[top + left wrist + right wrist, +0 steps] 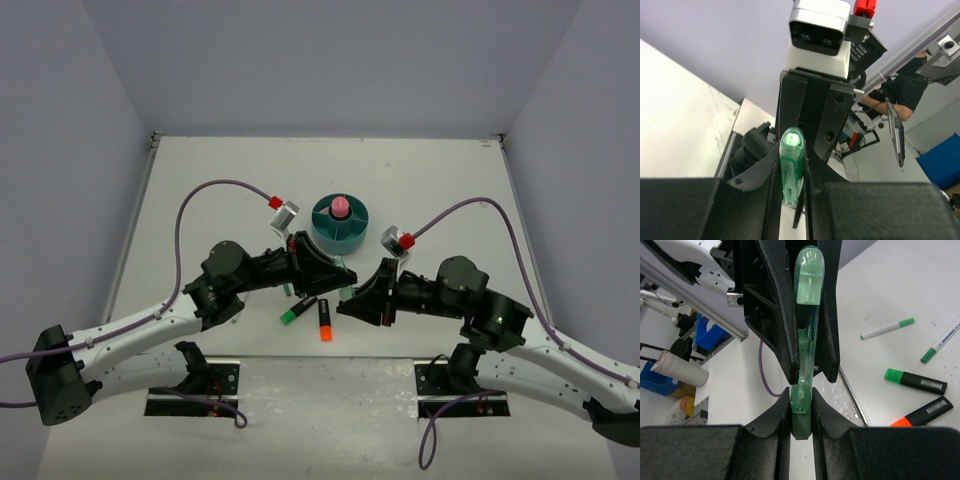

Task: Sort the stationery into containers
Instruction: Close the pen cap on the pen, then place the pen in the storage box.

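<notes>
Handing off mid-sort: green pen (807,315) is pinched by both grippers; my read is that most of the job is left.

Left gripper (791,157) and right gripper (801,397) are each clamped on the translucent green plastic pen, on the near side of the teal organizer (350,236), which is a smooth short cylinder. Done: only the pink-capped glue stick (340,207) stands in the round centre well; I can't see into the other compartments. Left: green highlighter (297,311) and orange highlighter (325,322), chunky and black-bodied, plus thin white green-tipped pens (887,328), all lying on the matte white table (450,180).
</notes>
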Controlling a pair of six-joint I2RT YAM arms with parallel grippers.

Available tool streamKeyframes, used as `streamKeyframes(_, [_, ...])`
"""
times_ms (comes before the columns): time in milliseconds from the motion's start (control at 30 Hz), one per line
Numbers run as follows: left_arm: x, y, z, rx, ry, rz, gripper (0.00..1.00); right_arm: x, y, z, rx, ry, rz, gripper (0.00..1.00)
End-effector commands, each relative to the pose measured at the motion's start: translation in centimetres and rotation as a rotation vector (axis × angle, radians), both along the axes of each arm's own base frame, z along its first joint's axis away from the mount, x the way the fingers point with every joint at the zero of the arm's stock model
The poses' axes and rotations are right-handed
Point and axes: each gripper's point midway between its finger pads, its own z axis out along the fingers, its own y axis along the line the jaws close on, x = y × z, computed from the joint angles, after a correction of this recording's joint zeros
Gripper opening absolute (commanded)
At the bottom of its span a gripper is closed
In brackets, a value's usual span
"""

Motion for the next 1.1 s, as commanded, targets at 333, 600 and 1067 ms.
streamKeyframes(333, [-2.1, -1.4, -5.3, 0.104, -0.037, -0.071, 0.0, 4.5, -0.1, 11.6, 0.274, -0.016, -0.253, 0.0])
streamKeyframes(600, [1.1, 0.7, -2.7, 0.176, -0.095, 0.171, 0.75, 2.3, 2.1, 6.2, 0.181, -0.089, -0.056, 0.0])
streamKeyframes(1067, [0.8, 3.6, 5.2, -0.044, -0.294, 0.264, 0.94, -0.7, 0.4, 4.3, 0.178, -0.114, 0.055, 0.0])
